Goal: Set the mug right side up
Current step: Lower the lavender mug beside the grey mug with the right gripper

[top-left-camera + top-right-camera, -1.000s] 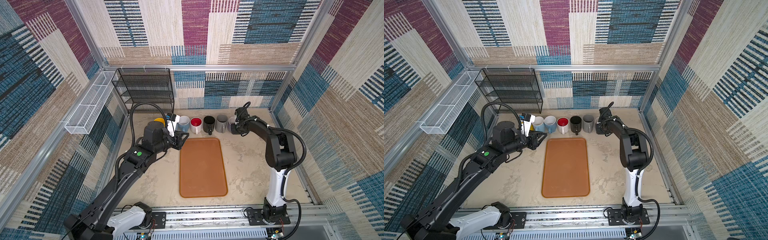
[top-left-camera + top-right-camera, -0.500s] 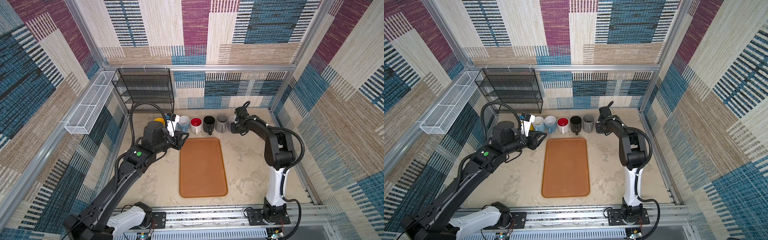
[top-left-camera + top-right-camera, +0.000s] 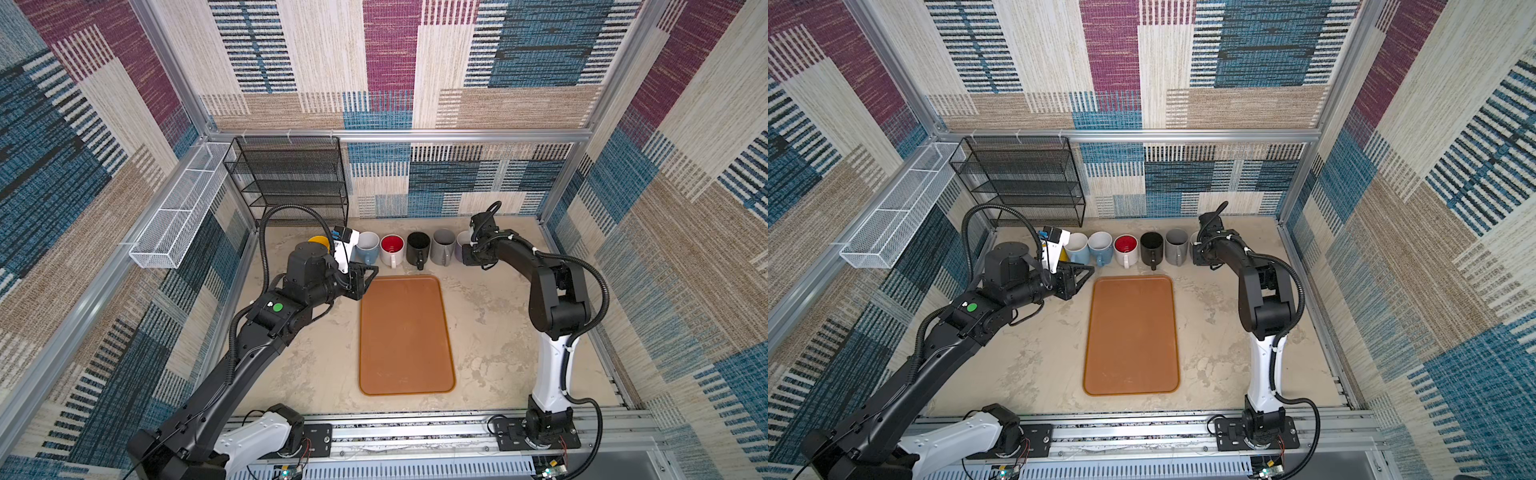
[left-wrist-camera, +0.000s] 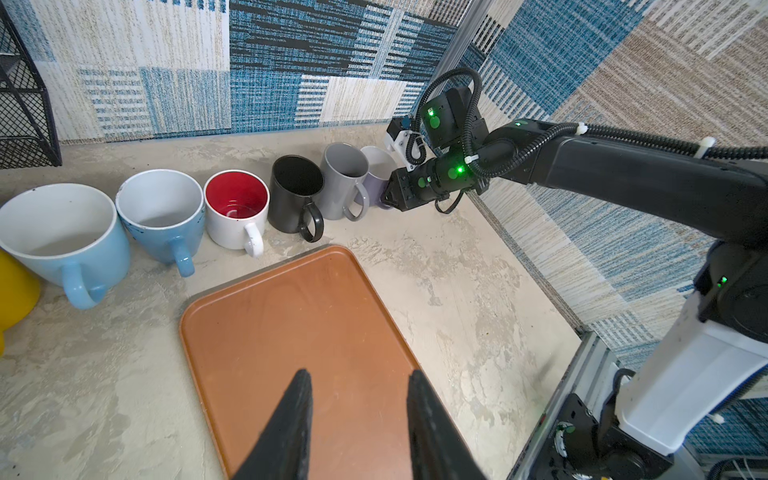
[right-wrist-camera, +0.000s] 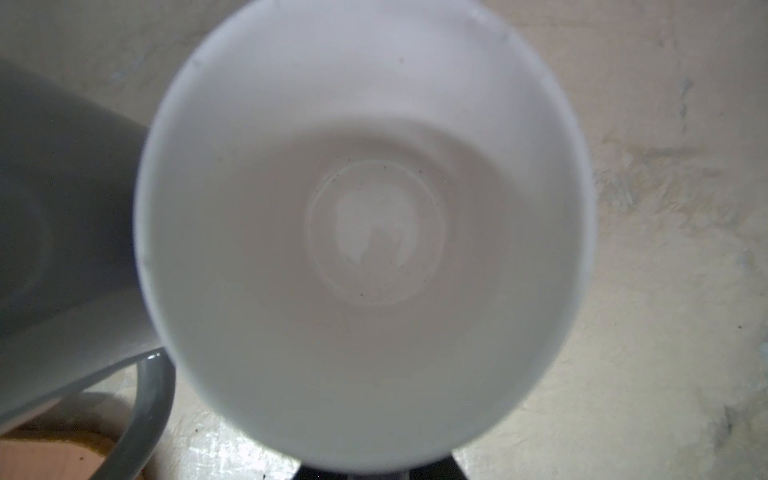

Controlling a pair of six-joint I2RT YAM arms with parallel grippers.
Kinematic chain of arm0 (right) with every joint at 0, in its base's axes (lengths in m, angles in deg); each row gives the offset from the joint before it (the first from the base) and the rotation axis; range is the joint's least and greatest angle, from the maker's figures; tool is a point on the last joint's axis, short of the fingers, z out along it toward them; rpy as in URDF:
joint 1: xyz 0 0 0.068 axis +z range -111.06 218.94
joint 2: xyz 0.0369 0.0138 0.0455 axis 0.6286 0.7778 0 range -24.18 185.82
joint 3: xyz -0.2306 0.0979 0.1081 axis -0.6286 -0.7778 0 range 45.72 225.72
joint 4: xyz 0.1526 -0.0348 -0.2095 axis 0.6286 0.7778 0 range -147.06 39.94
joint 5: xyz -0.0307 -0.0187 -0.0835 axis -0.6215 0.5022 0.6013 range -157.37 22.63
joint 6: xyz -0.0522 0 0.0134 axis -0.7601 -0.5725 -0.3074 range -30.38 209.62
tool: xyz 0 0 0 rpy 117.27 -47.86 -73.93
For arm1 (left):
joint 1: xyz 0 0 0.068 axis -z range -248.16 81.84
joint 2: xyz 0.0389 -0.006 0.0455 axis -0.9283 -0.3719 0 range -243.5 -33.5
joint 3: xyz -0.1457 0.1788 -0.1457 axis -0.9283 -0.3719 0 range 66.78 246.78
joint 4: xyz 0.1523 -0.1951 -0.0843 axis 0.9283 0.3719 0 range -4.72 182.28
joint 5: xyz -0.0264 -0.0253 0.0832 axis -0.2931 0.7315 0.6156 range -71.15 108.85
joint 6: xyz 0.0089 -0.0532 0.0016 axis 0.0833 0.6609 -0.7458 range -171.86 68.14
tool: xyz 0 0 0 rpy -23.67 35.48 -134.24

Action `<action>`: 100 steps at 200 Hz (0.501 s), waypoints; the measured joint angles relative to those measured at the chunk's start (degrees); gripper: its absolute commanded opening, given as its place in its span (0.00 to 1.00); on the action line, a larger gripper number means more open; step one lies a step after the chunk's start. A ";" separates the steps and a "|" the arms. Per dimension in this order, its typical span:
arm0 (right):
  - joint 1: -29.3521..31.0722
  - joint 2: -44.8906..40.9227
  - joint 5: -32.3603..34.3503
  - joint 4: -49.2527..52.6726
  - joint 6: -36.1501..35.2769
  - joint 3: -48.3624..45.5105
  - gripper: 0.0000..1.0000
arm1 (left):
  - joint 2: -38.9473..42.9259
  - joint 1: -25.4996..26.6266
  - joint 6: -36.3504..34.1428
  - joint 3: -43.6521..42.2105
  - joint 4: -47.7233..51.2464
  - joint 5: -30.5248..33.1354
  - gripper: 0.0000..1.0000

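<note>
A pale lavender mug [image 3: 460,244] [image 3: 1193,245] stands upright at the right end of a row of mugs by the back wall, its white inside facing up [image 5: 365,208]. My right gripper [image 3: 465,259] [image 3: 1198,259] [image 4: 390,198] is at its front side, low down, shut on the mug where the handle is. The mug's rim hides most of the fingers in the right wrist view. My left gripper [image 3: 371,274] [image 3: 1087,272] [image 4: 359,376] hovers open over the back-left corner of the brown tray [image 3: 405,332] [image 4: 291,324], holding nothing.
Left of the lavender mug stand a grey mug [image 3: 442,245], a black mug [image 3: 417,247], a white mug with a red inside [image 3: 392,248], two light blue mugs [image 4: 160,208] [image 4: 58,232] and a yellow one [image 3: 319,241]. A black mesh rack [image 3: 291,178] and a white wire basket [image 3: 178,220] stand at the back left.
</note>
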 measured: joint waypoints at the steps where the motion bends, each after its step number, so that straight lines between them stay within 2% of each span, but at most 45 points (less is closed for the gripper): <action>1: 0.00 0.00 0.00 0.00 0.02 0.00 0.22 | 0.00 0.00 0.00 0.00 0.00 0.00 0.35; 100: 0.00 -0.66 0.46 0.37 0.02 0.57 0.29 | -0.09 0.00 0.00 0.00 0.55 0.02 0.37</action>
